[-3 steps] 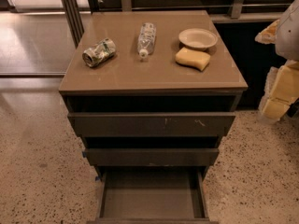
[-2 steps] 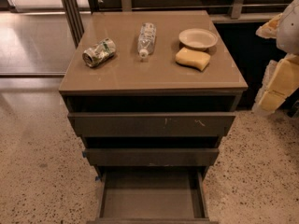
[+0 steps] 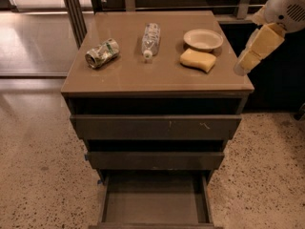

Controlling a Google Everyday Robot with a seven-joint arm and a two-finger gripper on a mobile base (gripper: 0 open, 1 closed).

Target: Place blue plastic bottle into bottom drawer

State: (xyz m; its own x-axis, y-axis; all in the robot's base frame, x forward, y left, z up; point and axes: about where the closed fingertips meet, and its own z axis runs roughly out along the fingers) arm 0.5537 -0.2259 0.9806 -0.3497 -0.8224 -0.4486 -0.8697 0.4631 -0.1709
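Camera view: bottom drawer [image 3: 155,206] open, tool [image 3: 249,60] upper right

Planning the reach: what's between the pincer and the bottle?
In the camera view, the bowl and the sponge lie between the pincer, off the cabinet's right edge, and the bottle.

My gripper [image 3: 244,65], upper right beside the cabinet top [image 3: 157,78]: cream-yellow. Blue plastic bottle [image 3: 150,38]: clear, white cap, white-bluish label. Can [image 3: 101,53]: green-and-white print. Sponge [image 3: 198,60]: yellow. Bowl [image 3: 203,38]: cream. Bottom drawer [image 3: 155,204], lowest of 3: plain grey-brown. Floor [image 3: 33,175]: speckled beige.
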